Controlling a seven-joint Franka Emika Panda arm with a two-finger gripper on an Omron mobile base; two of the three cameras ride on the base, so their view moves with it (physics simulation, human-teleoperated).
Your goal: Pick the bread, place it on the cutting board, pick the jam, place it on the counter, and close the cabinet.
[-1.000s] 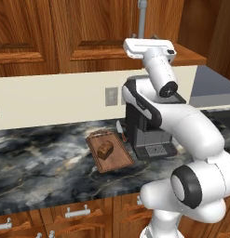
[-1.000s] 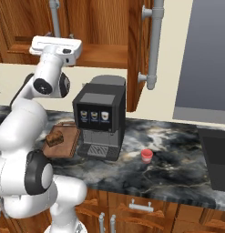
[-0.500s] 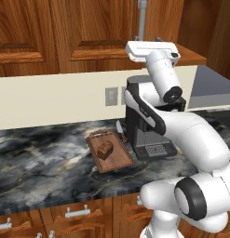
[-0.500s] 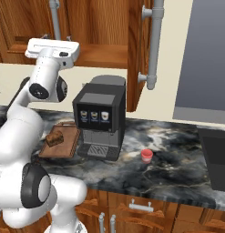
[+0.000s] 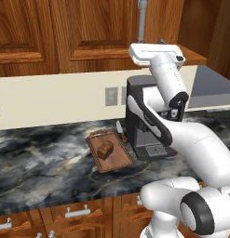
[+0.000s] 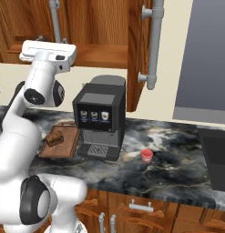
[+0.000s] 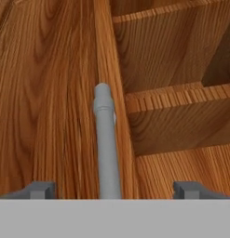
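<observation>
The dark brown bread [image 5: 105, 149] [image 6: 54, 136] lies on the reddish cutting board [image 5: 120, 160] [image 6: 63, 149], left of the coffee machine. The small red jam [image 6: 146, 155] stands on the dark marble counter [image 5: 42, 162] [image 6: 177, 168], right of the machine. My gripper [image 5: 153, 45] [image 6: 51, 41] [image 7: 116, 189] is raised high against the wooden cabinet [image 5: 88, 28] [image 6: 100, 27]. It is open, its fingertips [image 7: 39, 189] wide on either side of a grey tube handle [image 7: 106, 144] without touching it. Bare cabinet shelves [image 7: 172, 107] show beside the handle.
A black coffee machine [image 5: 144, 121] [image 6: 100, 118] stands under my hand. A cabinet door [image 6: 142, 45] with its own long grey handle [image 6: 155, 45] juts out over the counter on the right. Drawers with short silver handles [image 5: 77, 213] run below the counter edge.
The forearm has swung a little more upright and the hand has drawn back slightly from the cabinet front. The gripper stays open; bread and jam have not moved.
</observation>
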